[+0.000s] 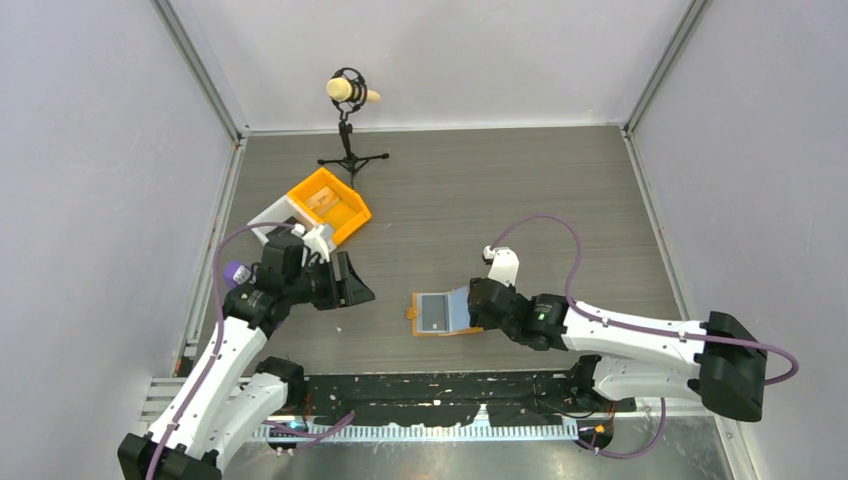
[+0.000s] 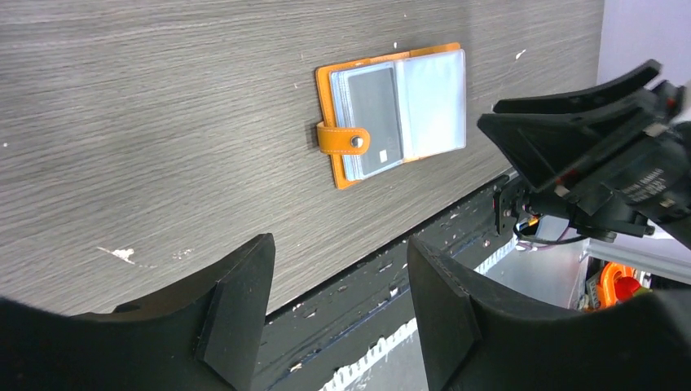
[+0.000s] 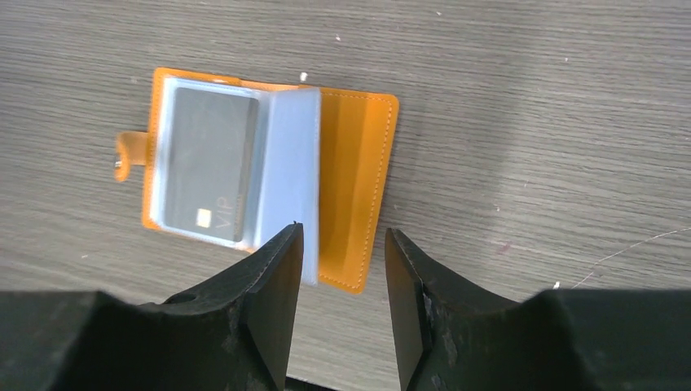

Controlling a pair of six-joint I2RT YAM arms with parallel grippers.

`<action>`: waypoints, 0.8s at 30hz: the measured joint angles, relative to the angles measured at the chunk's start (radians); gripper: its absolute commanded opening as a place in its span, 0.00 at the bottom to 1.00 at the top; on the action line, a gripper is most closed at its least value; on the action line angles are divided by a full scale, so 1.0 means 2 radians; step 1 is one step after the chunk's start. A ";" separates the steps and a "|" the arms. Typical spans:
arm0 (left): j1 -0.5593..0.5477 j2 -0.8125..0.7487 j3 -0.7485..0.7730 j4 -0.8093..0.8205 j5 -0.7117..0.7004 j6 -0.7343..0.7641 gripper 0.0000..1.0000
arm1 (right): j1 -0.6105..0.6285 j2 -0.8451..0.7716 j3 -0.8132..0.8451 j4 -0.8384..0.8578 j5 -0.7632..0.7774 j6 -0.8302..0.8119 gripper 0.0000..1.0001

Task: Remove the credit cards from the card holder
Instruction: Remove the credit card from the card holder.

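The card holder [image 1: 437, 313] lies open on the table near the front edge, orange-tan with blue-grey pocket panels. A dark credit card [image 3: 208, 167] sits in the left pocket; it also shows in the left wrist view [image 2: 373, 110]. One blue-grey pocket leaf [image 3: 289, 163] stands partly raised over the orange right half. My right gripper [image 3: 343, 244] is open and empty, low over the holder's [image 3: 354, 179] right half, its left finger [image 3: 277, 277] beside the raised leaf. My left gripper [image 2: 341, 261] is open and empty, well left of the holder [image 2: 326, 85], above the table.
An orange plastic bin [image 1: 328, 205] sits at the back left with a white piece [image 1: 272, 215] beside it. A microphone on a small tripod [image 1: 350, 95] stands at the back. The table's black front edge [image 1: 440, 385] runs just in front of the holder.
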 measured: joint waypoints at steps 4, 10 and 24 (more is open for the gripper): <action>-0.006 0.008 -0.006 0.011 -0.006 -0.010 0.64 | 0.000 -0.034 0.017 -0.013 -0.008 0.000 0.49; -0.006 0.008 0.002 0.008 -0.016 0.000 0.65 | 0.001 -0.048 0.050 0.005 -0.022 -0.004 0.51; -0.006 -0.046 0.062 -0.077 -0.058 0.089 0.77 | 0.022 0.114 0.105 0.043 -0.042 0.002 0.67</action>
